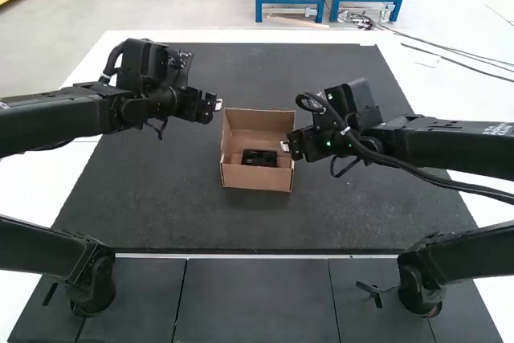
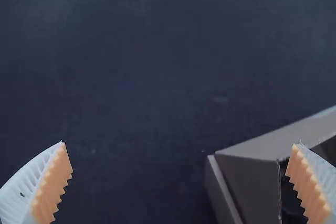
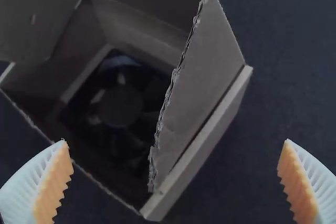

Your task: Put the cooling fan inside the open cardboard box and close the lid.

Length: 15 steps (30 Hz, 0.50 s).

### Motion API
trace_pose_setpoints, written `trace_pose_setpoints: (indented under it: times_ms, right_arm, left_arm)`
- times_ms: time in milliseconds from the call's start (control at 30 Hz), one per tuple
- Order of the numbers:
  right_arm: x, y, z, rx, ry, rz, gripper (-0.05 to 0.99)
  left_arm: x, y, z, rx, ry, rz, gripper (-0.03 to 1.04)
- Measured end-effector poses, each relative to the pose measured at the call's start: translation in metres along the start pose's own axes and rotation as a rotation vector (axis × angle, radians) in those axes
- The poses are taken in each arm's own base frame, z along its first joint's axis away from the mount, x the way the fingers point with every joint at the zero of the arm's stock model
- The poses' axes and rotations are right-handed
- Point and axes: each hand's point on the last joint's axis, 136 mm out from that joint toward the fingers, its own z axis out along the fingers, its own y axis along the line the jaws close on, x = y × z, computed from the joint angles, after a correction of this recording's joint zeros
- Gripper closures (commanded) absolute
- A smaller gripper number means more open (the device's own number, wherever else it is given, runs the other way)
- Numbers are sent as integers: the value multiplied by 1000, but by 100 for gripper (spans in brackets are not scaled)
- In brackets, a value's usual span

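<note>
Right gripper point(image 1: 284, 147) fingers spread wide, empty, beside right wall of small brown open cardboard box point(image 1: 255, 176). Left gripper point(image 1: 215, 105) wide too, empty, off box's far left corner. Black square cooling fan point(image 3: 118, 109) lay flat inside. I judged fan placed; next, fold upright far lid flap point(image 1: 257, 123) down. Fan detail dim in box shadow; I couldn't tell whether it sat square.

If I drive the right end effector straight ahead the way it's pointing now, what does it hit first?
Probably the cardboard box: its upright side flap, with the torn edge, stands right ahead of the right end effector. The cooling fan lies deeper inside, past that flap. Depth is unclear.
</note>
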Motion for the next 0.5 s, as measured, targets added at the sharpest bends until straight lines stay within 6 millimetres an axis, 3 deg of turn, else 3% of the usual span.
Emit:
trace_pose_setpoints:
  times_ms: [267, 333, 500]
  right_arm:
    - [-66, 4, -33, -2, -60, -56, 3]
    - [-67, 4, -37, -2, -40, -63, 3]
    - [-45, 2, -40, 0, 59, -70, 3]
  left_arm:
    - [-17, 0, 11, -1, -5, 0, 4]
    - [-19, 0, 18, -1, 5, 0, 4]
    - [-25, -1, 31, -1, 14, 1, 4]
